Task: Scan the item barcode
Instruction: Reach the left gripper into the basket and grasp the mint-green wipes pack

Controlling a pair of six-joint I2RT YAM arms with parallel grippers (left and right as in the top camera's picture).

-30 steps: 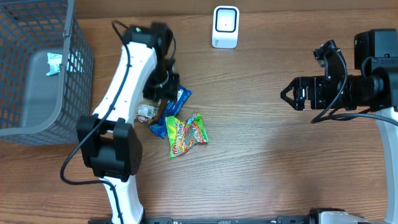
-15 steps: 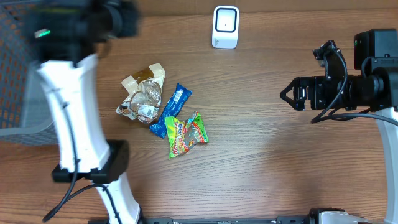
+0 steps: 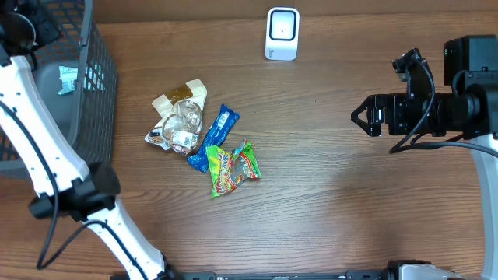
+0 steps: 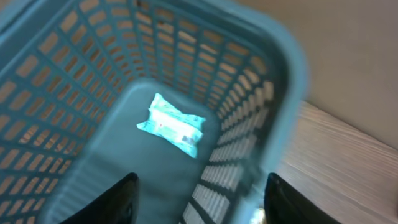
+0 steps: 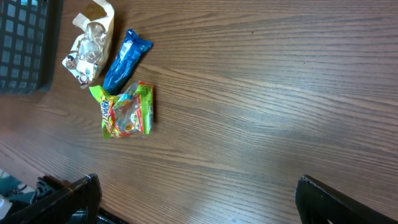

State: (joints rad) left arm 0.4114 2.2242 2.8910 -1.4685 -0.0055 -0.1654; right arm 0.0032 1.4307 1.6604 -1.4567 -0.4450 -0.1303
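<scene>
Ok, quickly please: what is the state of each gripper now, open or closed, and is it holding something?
The left gripper: open, holding nothing, over the basket.
The right gripper: open wide, holding nothing, over the table.

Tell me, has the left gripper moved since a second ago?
Yes. The left gripper swung from the colourful snack packets leftward, away from the white plastic scanner, to above the grey plastic mesh basket.
</scene>
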